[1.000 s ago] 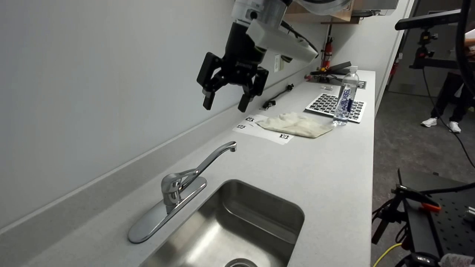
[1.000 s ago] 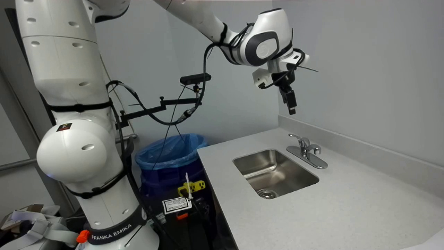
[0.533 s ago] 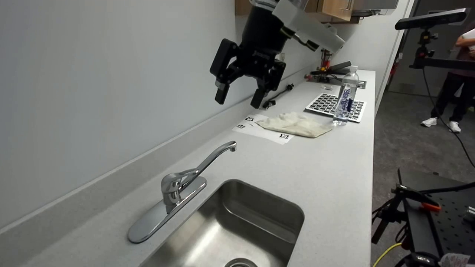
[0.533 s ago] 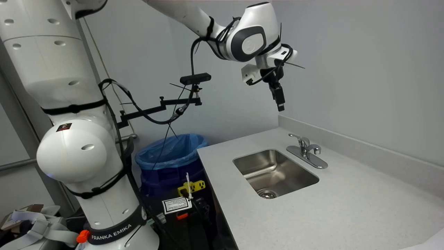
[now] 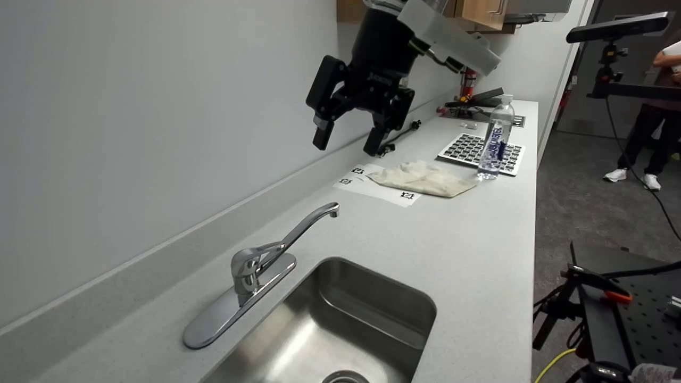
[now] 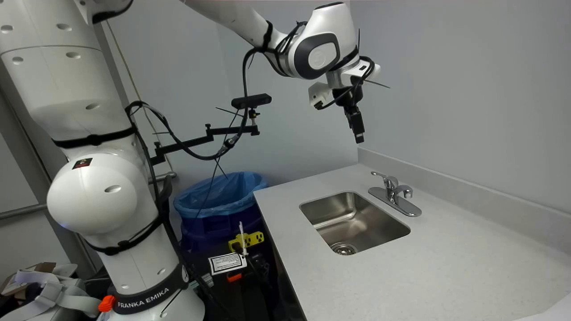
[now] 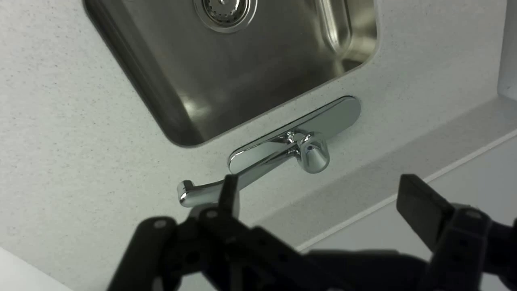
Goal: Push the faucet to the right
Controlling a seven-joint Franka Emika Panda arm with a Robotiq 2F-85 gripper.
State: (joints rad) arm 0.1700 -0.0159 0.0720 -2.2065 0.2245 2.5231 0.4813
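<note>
The chrome faucet (image 5: pixel 246 270) stands on the counter behind the sink; it also shows in an exterior view (image 6: pixel 391 186) and in the wrist view (image 7: pixel 314 155). Its long spout runs roughly along the back wall, over the counter beside the basin. My gripper (image 5: pixel 347 141) is open and empty, high above the counter and apart from the faucet; it also shows in an exterior view (image 6: pixel 359 139). In the wrist view my gripper (image 7: pixel 319 178) has its fingers wide apart, and the left finger covers part of the spout.
The steel sink basin (image 5: pixel 372 308) lies in front of the faucet. A wall and low backsplash (image 6: pixel 446 183) stand close behind it. A cloth (image 5: pixel 423 180), a water bottle (image 5: pixel 495 141) and a keyboard-like panel (image 5: pixel 464 148) lie farther along the counter (image 5: pixel 452 239).
My gripper has moved away from the back wall and slightly up, quickly at first and only a little in the last half second. It stays open. The faucet has not moved.
</note>
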